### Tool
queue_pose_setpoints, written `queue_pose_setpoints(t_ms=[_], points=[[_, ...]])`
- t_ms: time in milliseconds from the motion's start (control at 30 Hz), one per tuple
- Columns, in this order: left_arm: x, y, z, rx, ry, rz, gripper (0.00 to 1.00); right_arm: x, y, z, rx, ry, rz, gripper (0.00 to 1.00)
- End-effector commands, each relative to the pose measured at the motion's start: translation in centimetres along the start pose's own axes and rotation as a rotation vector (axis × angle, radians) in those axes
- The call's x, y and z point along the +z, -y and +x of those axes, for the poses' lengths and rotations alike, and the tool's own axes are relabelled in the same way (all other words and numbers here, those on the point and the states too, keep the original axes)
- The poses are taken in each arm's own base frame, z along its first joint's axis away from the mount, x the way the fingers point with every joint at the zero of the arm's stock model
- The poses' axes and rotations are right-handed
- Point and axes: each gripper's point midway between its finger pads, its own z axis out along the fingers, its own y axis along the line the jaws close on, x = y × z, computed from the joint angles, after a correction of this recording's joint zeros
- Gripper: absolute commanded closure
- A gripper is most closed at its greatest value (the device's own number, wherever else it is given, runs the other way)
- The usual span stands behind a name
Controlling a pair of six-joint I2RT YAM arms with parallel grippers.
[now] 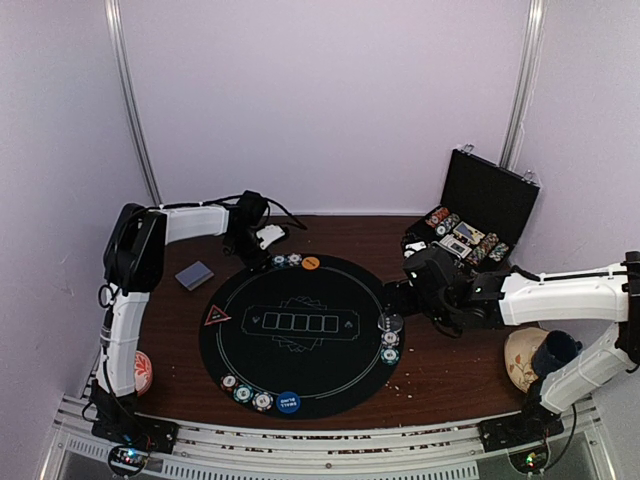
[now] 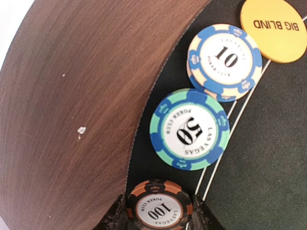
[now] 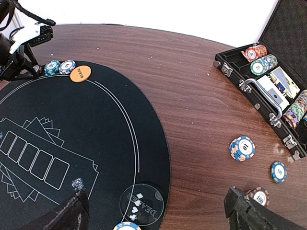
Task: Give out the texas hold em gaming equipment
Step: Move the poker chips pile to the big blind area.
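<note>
My left gripper is at the far rim of the round black mat, shut on a black-and-orange 100 chip lying at the mat's edge. Beyond it lie a green 50 chip, a blue 10 chip and the orange Big Blind disc. My right gripper is wide open and empty above the clear dealer button at the mat's right rim. Two small stacks of chips and a 50 chip lie on the wood beside it. The red triangle, the blue disc and the card deck show from above.
An open black case with chip stacks and cards stands at the back right. Chips sit at the mat's near rim and right rim. A patterned dish is at the left edge. A dark blue cup sits at the right.
</note>
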Motion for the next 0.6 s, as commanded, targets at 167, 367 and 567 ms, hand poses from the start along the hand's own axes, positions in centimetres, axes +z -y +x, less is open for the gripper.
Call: queue_pose_setpoints(t_ms=[167,367,567], points=[[1.44,-0.13,-0.16,0.003,0.013,0.013,0.74,0.31,0.38,0.21,0.002,0.004,0.024,0.0],[1.76,0.03,-0.36,0.002,0.019,0.026,0.74,0.4,0.37,0.27,-0.001,0.002,0.025,0.0],[1.87,-0.02,-0.41,0.002,0.017,0.024,0.73,0.35,0.36,0.24,-0.002,0.003,0.026,0.0]])
